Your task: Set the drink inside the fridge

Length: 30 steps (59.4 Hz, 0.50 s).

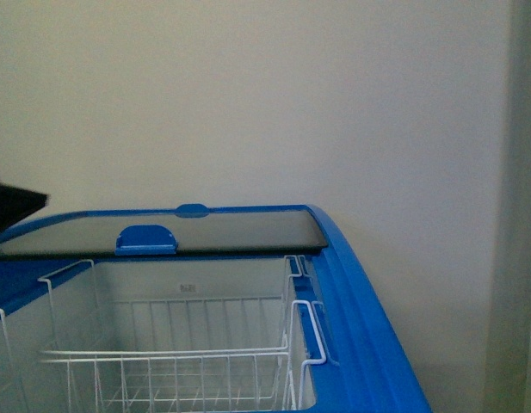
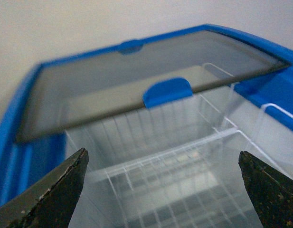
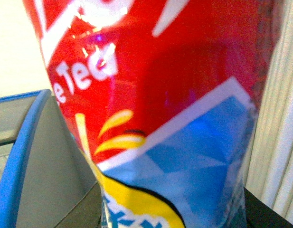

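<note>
Drink [image 3: 174, 95] near fridge [image 1: 368, 327] rim (front half uncovered).

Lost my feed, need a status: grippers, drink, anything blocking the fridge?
Status: left gripper open above fridge basket; right gripper shut on drink, near fridge rim; lid slid back, nothing seen blocking the opening.

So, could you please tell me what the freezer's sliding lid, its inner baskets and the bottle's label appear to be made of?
The dark flat sliding lid looks like glass: smooth and see-through. The white grid baskets look like coated metal wire, being thin bent rods. The red label of the drink bottle seems to be glossy plastic film, given the bright glare on it.
</note>
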Motion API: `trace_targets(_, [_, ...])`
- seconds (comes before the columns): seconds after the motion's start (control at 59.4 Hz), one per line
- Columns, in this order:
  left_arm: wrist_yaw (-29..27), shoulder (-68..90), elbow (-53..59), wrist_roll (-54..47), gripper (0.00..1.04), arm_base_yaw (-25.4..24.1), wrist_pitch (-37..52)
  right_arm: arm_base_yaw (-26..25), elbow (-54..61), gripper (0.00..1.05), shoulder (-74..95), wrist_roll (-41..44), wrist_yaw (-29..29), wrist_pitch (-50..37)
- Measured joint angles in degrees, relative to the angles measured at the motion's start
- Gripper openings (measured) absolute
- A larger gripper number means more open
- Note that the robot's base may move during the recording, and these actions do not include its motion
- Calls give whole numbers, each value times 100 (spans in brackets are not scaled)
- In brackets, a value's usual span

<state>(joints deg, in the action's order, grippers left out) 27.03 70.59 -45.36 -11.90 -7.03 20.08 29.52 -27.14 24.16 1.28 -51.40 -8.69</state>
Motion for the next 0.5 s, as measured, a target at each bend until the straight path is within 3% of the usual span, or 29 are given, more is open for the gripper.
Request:
trace_targets(0.084, [133, -935, 782, 678, 96, -225, -339, 0, 0, 41, 0, 0, 7, 0])
trace_targets(0.135, [-413, -1554, 1274, 802, 90, -219, -341, 0, 0, 41, 0, 0, 17, 0])
trace_targets(0.185, [-1399, -2575, 1965, 962, 79, -203, -417, 0, 0, 41, 0, 0, 13, 0])
trace_targets(0.252, [-1869, -3314, 2446, 1060, 66, -140, -367, -4, -2, 41, 2, -15, 15, 13])
trace_targets(0.286, [-1950, -3477, 2573, 1084, 61, -103, -330, -103, -168, 41, 111, -223, 330, 503])
trace_targets(0.353, [-2033, -3694, 2885, 1123, 47, 9, -278, -289, -1001, 41, 400, -428, 1633, 2505])
trace_targets(0.404, [-2092, -3807, 3102, 1134, 36, 98, -271, -289, -1449, 41, 535, -330, 2352, 3512])
trace_targets(0.505, [-2583, -4028, 3348, 1150, 20, 426, -256, -496, -1705, 41, 920, 289, 3152, 3827])
